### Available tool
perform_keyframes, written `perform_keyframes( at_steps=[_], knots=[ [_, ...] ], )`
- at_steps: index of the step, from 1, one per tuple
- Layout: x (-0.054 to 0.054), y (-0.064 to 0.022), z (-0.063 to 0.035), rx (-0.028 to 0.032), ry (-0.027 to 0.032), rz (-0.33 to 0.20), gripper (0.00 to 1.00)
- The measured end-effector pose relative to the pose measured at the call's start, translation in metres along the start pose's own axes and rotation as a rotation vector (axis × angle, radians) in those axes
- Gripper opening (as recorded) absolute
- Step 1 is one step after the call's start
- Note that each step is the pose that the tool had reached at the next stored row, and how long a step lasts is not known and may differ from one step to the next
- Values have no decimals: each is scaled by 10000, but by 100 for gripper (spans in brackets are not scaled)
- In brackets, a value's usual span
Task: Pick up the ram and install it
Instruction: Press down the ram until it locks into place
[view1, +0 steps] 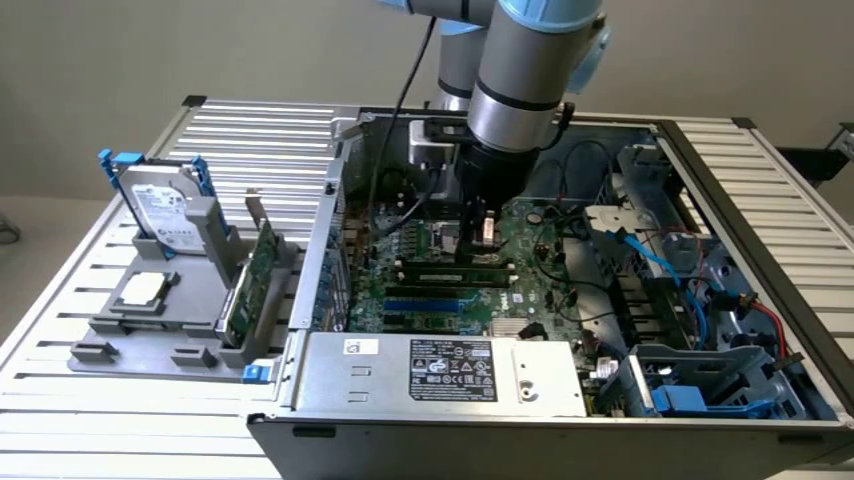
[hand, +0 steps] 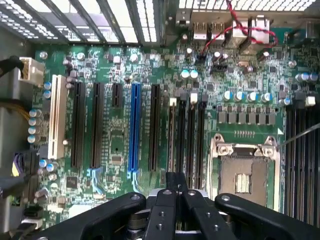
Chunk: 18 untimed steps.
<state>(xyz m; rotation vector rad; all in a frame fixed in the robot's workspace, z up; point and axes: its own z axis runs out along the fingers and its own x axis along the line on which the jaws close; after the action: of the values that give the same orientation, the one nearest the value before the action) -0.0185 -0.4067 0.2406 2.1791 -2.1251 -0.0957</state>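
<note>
My gripper (view1: 486, 236) reaches down into the open computer case, just above the motherboard (view1: 534, 290). In the wrist view its black fingers (hand: 175, 189) are pressed together with nothing between them. They hang over the near end of the row of black memory slots (hand: 192, 135). A thin strip that looks like the ram (hand: 172, 135) stands edge-on in the slot nearest the blue slot, directly below the fingertips. In the exterior view the ram (view1: 454, 268) lies as a long dark-green strip just in front of the gripper. I cannot tell whether the fingertips touch it.
A grey fixture (view1: 120, 345) at the exterior view's left holds a silver hard drive with blue rails (view1: 167, 212) and a tall green expansion card (view1: 260, 280). The power supply (view1: 441, 370) fills the case front. The CPU socket (hand: 245, 175) and a blue slot (hand: 134, 127) flank the memory slots.
</note>
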Motion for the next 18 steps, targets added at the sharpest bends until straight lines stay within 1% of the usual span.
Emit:
perform_keyframes(
  at_steps=[4,6,8,12,13,14,18],
  knots=[
    [2,-81,-9,5,1,1,11],
    [3,-99,-12,22,14,3,11],
    [3,-107,-11,54,40,8,11],
    [3,-131,-7,160,117,16,11],
    [4,-132,-4,200,139,22,11],
    [3,-133,3,244,146,24,11],
    [2,-138,41,384,150,27,11]
  ],
)
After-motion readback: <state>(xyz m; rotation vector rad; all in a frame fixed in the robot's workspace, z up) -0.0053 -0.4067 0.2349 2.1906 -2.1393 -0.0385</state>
